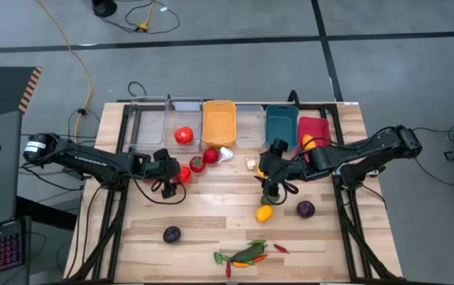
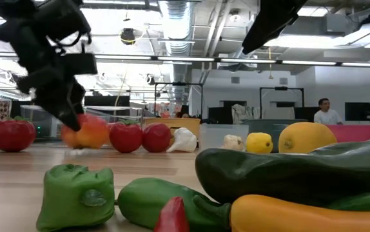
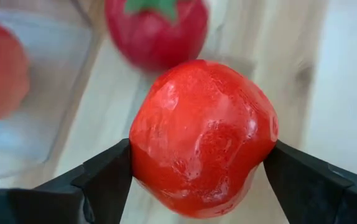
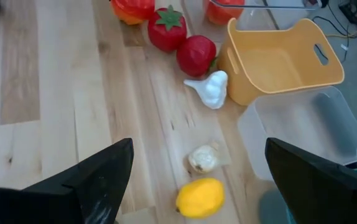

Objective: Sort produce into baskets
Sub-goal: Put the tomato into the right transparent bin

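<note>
the left gripper [image 1: 172,177] sits low over the table's left half, its fingers [image 3: 97,180] clamped on either side of a red tomato [image 3: 202,137], just in front of the clear bin [image 1: 149,127] that holds another tomato [image 1: 183,135]. two more tomatoes [image 1: 204,160] and a garlic [image 1: 225,154] lie near the orange bin [image 1: 218,123]. the right gripper [image 1: 272,184] hovers with jaws wide apart and empty, in front of the teal bin [image 1: 281,123], above a yellow citrus [image 1: 264,212]; peppers and chilies [image 1: 247,253] lie at the front edge.
</note>
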